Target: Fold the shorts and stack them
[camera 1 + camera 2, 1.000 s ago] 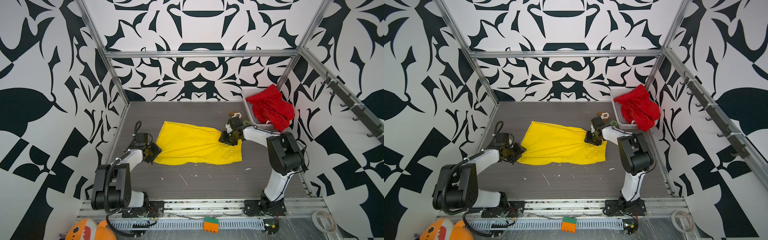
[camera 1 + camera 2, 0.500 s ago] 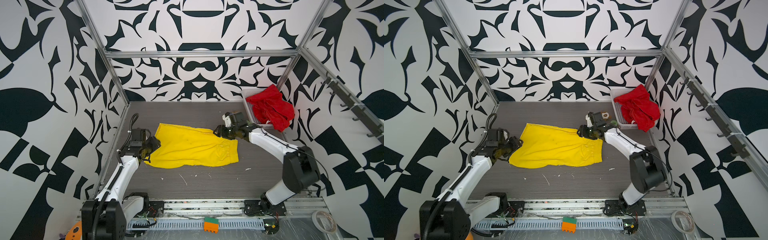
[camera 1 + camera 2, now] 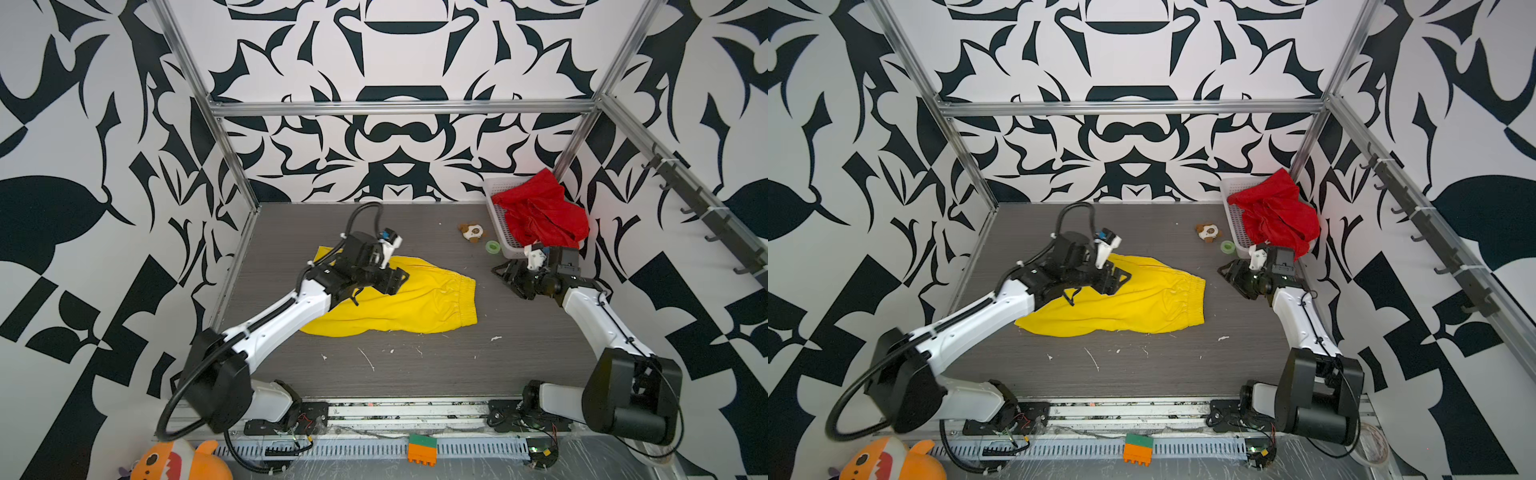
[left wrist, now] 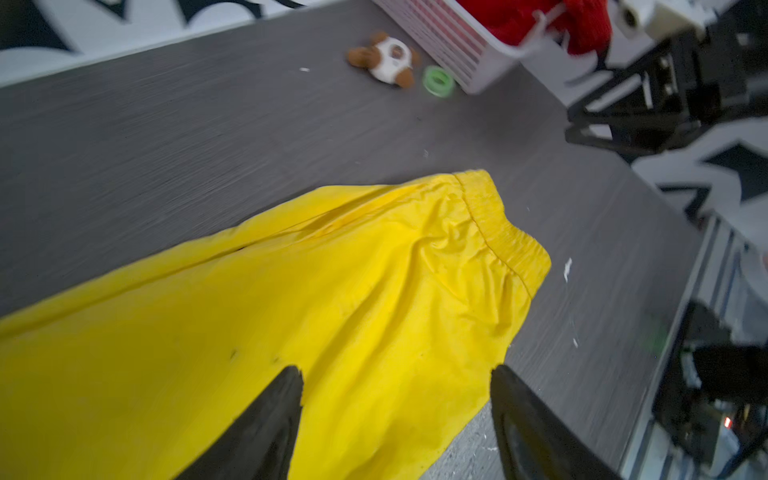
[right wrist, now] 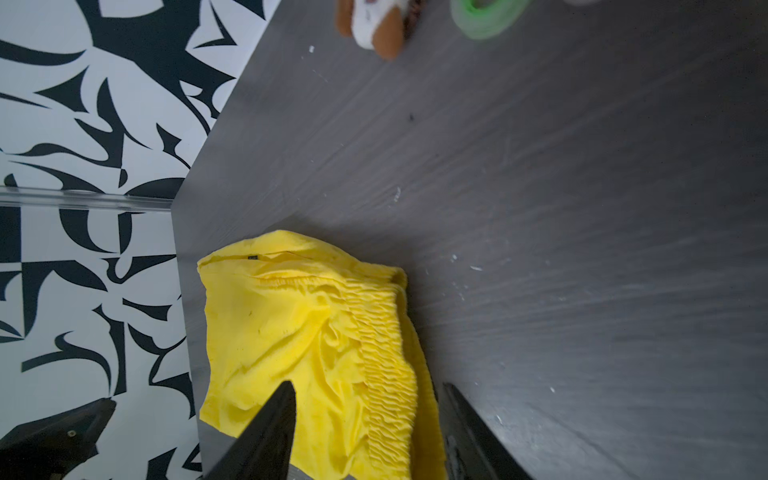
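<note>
The yellow shorts [image 3: 415, 303] [image 3: 1133, 303] lie spread on the middle of the grey surface [image 3: 415, 365], with the gathered waistband [image 3: 467, 299] at their right end. The red shorts [image 3: 540, 212] [image 3: 1275, 212] are heaped over the white mesh basket [image 3: 498, 216] [image 3: 1235, 212] in the far right corner.

Just left of the basket sit a brown-and-white plush toy [image 3: 471, 232] [image 3: 1208, 232] and a green ring [image 3: 493, 246] [image 3: 1227, 246], both well apart from the yellow cloth. White flecks dot the near part of the surface.

The left end effector [image 3: 397, 280] [image 3: 1119, 279] is over the far edge of the yellow shorts. In both top views its arm hides the cloth's far left part. The right end effector [image 3: 505, 270] [image 3: 1229, 272] is near the basket's near end, with a strip of surface between it and the waistband.

The left wrist view shows what the top views do not: the left end effector [image 4: 397, 370] has its fingers apart with only yellow fabric [image 4: 291, 332] beneath. The tips do not touch the cloth. The right wrist view shows the right end effector [image 5: 369, 385] likewise spread and gripping nothing. It also shows a small dark label [image 5: 252, 257] on the shorts. A roll of tape [image 3: 1370, 446] shows at the near right in a top view only.
</note>
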Controlling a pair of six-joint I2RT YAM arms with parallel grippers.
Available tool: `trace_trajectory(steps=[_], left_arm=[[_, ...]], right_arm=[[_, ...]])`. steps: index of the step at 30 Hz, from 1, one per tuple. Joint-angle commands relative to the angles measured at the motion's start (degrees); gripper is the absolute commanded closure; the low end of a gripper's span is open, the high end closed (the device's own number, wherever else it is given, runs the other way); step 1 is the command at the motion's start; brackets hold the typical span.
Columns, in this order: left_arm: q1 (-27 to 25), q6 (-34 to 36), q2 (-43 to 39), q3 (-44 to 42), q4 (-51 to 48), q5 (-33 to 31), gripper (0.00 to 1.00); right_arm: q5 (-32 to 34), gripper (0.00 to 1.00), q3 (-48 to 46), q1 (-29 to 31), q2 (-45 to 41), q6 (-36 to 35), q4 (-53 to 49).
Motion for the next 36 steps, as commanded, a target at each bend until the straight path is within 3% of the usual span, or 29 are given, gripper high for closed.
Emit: trace_trajectory(steps=[1,7,15,18,24,27,29,31,36], left_arm=[[-5.48,16.07,6.81,5.31,-0.15,4.10,0.24],[-12.90,27.38,21.67,15.38,-4.14,8.07,0.22],[-16.43,32.65,36.18,24.88,-6.32,8.60,0.21],[-17.39,34.07,38.73,25.04,-5.98,7.10,0.20],[-19.45,36.21,41.69,19.25,-0.05,-5.03,0.17],[-19.62,33.91,41.30,14.67,6.11,-9.67,0.25],[-19.56,31.76,40.11,12.06,9.91,-11.09,0.37],[-19.63,29.17,38.05,9.54,13.82,-10.72,0.52],[-19.26,23.39,32.84,5.08,22.63,-8.77,0.68]], right_arm=[[-7.60,0.41,-3.53,-3.40,-1.76,0.64,1.54],[-8.13,0.41,-6.89,-4.52,-3.41,0.76,1.82],[-6.81,0.41,-9.82,-5.11,-7.25,1.12,1.81],[-6.26,0.41,-10.07,-5.22,-7.78,0.95,1.08],[-5.35,0.41,-12.50,-5.34,-9.22,3.61,3.01],[-5.33,0.41,-13.26,-5.31,-9.95,3.94,2.46],[-5.71,0.41,-13.98,-5.26,-10.55,4.23,2.51],[-5.71,0.41,-14.40,-5.29,-11.28,3.94,1.78],[-8.92,0.40,-16.30,-4.79,-11.71,6.72,3.13]])
